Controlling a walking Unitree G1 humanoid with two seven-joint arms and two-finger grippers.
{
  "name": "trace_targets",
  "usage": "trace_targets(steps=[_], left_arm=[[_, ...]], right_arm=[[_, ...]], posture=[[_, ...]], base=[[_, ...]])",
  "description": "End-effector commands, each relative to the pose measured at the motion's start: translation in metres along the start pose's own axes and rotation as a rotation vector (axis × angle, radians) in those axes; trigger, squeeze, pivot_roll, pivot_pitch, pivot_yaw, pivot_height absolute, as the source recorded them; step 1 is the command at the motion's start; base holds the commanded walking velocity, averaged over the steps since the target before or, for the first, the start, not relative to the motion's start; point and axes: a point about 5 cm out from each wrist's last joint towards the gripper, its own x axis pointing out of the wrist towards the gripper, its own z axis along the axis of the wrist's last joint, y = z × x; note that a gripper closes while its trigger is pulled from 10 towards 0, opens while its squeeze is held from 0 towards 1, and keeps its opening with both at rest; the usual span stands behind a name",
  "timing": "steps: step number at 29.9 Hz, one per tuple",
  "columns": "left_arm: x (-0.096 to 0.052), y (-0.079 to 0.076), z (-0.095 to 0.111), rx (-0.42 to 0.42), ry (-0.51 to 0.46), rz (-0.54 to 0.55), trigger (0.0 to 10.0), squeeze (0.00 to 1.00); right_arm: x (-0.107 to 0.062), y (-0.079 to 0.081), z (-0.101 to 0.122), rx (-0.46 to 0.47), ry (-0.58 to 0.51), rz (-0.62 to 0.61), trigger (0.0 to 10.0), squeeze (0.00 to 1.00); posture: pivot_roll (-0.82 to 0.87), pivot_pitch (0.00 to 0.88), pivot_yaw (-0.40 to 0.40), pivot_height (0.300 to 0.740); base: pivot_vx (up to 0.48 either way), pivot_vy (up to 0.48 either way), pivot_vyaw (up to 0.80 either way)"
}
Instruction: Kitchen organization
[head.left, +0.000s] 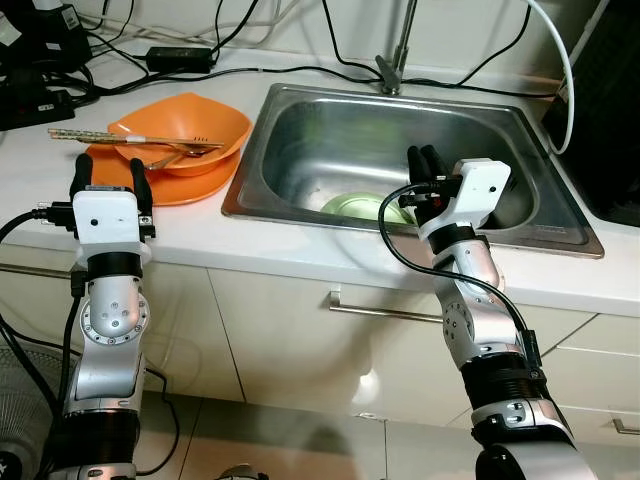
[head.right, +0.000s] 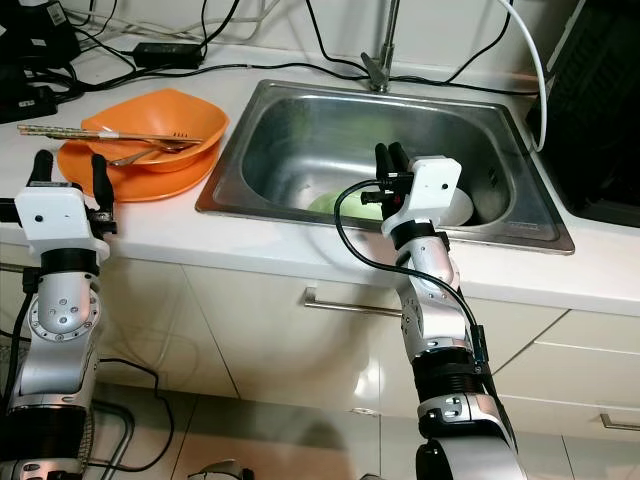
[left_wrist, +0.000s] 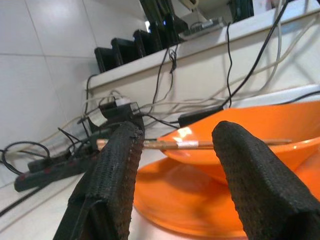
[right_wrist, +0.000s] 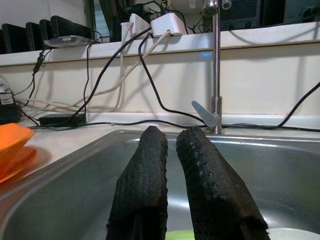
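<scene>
My left end effector (head.left: 111, 176) hovers spread at eight o'clock of the orange bowl (head.left: 190, 130) on the surface (head.left: 300, 245). Light, stiff, slick; I'd pinch its rim. Right end effector (head.left: 427, 162), pressed together, hangs over the sink (head.left: 290, 120).

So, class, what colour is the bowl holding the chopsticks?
Orange; the bowl shows best in the left eye view.

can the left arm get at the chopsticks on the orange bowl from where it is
Probably yes. The left gripper is open at the counter edge, facing the orange bowl, with the chopsticks across its rim just ahead and nothing between.
</scene>
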Motion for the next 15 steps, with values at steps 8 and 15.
trace_targets(steps=[8,15], left_arm=[[0.0089,-0.0019,-0.0014,-0.028,0.015,-0.015,10.0,0.00],[0.0113,-0.0050,0.0009,-0.051,0.006,-0.023,10.0,0.00]], right_arm=[[0.0022,0.0012,0.0028,0.002,-0.013,0.004,10.0,0.00],[0.0021,-0.0001,0.0034,0.002,-0.016,-0.002,10.0,0.00]], posture=[[0.12,0.066,-0.038,0.740],[0.12,0.066,-0.038,0.740]], base=[[0.000,0.000,0.00],[0.000,0.000,0.00]])
